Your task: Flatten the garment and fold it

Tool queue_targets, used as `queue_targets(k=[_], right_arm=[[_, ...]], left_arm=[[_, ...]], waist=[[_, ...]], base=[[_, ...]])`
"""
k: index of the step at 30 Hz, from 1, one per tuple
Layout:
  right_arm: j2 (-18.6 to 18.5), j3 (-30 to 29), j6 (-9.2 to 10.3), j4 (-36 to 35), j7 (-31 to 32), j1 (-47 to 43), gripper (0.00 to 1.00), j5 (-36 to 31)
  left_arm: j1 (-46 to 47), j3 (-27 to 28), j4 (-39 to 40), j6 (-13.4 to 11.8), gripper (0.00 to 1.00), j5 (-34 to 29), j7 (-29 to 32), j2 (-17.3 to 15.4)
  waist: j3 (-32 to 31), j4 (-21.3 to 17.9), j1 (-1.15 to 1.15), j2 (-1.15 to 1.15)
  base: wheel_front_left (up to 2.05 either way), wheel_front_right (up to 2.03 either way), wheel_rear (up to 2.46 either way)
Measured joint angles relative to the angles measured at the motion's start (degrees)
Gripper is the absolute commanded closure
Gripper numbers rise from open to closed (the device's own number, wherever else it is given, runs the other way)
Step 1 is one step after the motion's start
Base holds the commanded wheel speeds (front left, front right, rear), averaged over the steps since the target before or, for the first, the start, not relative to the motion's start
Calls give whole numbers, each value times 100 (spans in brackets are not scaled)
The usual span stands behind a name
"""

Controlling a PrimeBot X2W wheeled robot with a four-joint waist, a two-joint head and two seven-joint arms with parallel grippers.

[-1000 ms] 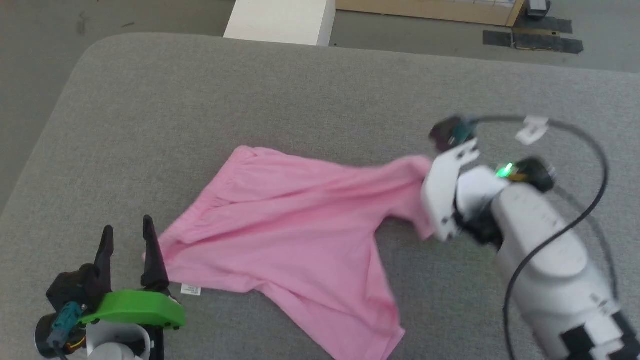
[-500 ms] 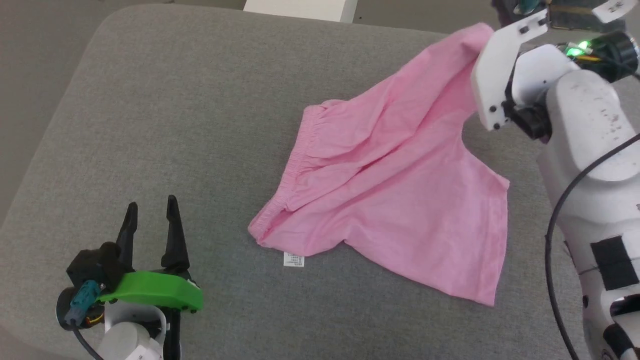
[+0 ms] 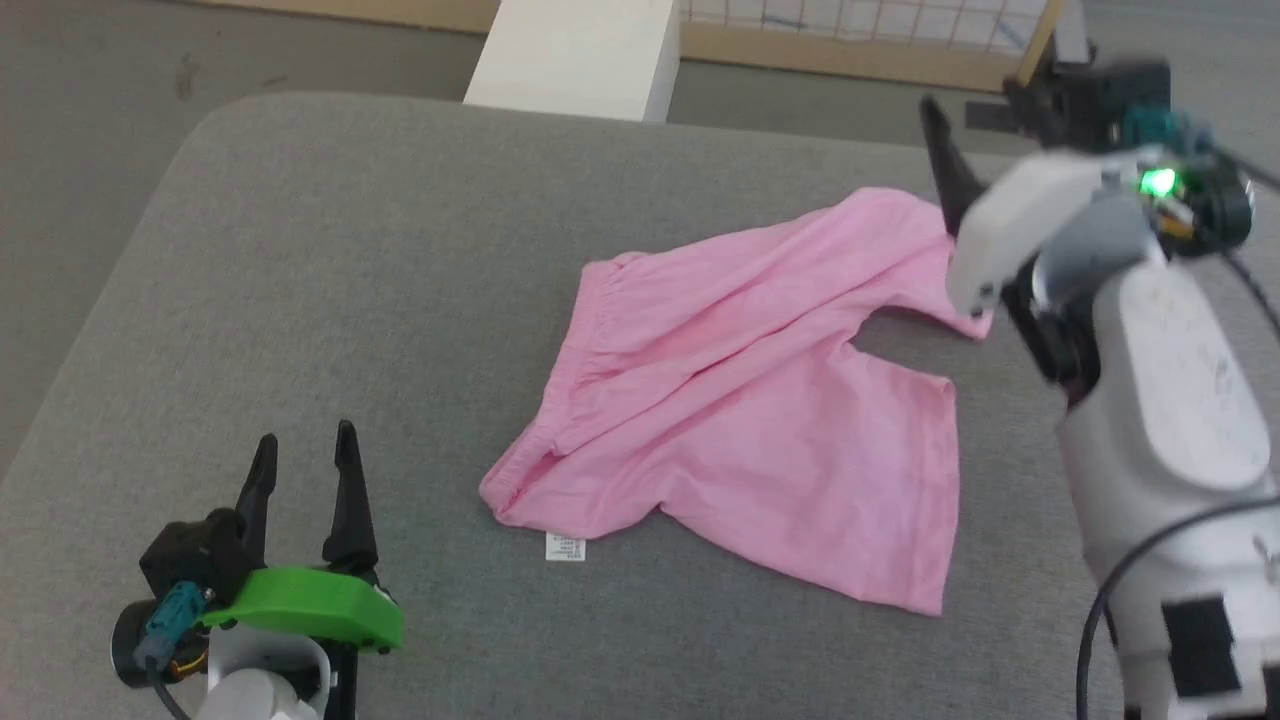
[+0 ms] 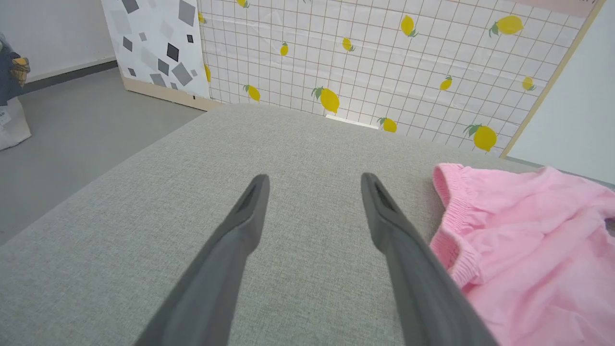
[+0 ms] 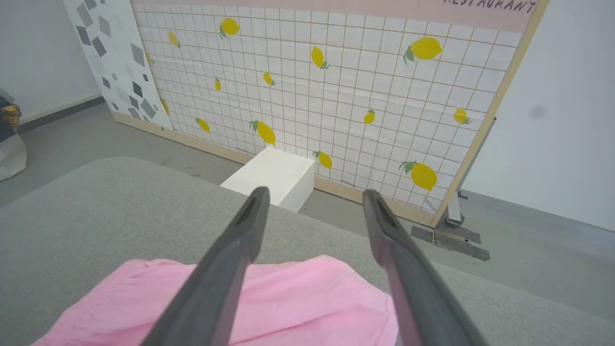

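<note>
The garment [image 3: 750, 400], a pair of pink shorts, lies spread on the grey cushion [image 3: 350, 250]. Its gathered waistband [image 3: 560, 380] faces left and a small white label [image 3: 565, 547] lies at its near corner. My right gripper [image 5: 314, 194] is open and holds nothing. It hovers high above the far leg of the garment [image 5: 288, 298], and one of its dark fingers [image 3: 948, 170] rises at that leg's far right corner. At the lower left my left gripper [image 3: 305, 440] is open and empty, well above the cushion. It stands a little left of the waistband [image 4: 451, 226].
A white box [image 3: 575, 55] stands on the floor just past the cushion's far edge. Behind it is a lemon-patterned panel [image 5: 336, 72]. The cushion's rounded edge drops to grey floor [image 3: 60, 150] on the left.
My right gripper has opened and let go of the garment's far leg, which has dropped onto the cushion. The head camera has shifted. The left gripper stays open.
</note>
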State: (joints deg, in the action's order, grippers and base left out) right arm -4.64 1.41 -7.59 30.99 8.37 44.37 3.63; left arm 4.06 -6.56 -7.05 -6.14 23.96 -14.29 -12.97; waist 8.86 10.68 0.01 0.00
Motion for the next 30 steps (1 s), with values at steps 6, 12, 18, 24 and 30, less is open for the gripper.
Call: queue_targets(k=[6, 12, 18, 24, 30], right_arm=[[138, -286, 1, -973, -555, -1773, 0, 231], [163, -552, 1, -1639, -531, -3315, 0, 769], [171, -918, 1, -2057, -536, -4141, 0, 1441], [172, -984, 1, -2294, -521, -4265, 0, 1555], [172, -871, 1, -2465, -426, -4176, 0, 1559]], left_arm=[[-297, -15, 92, -74, 0, -1, 81, -31], [-435, -138, 226, -110, 0, -2, 213, -37], [-446, -475, 344, 41, 0, 18, 745, -41], [-15, -797, -187, 79, 0, 341, 2846, -218], [592, -864, -720, -27, 0, 414, 3889, -357]], waist=[[-352, -305, 0, 0], [-615, -566, 0, 0], [-690, -742, -1, 0], [-524, -754, -1, 0], [-285, -840, -1, 0]], base=[[0, 0, 0], [0, 0, 0], [0, 0, 0], [0, 0, 0], [0, 0, 0]])
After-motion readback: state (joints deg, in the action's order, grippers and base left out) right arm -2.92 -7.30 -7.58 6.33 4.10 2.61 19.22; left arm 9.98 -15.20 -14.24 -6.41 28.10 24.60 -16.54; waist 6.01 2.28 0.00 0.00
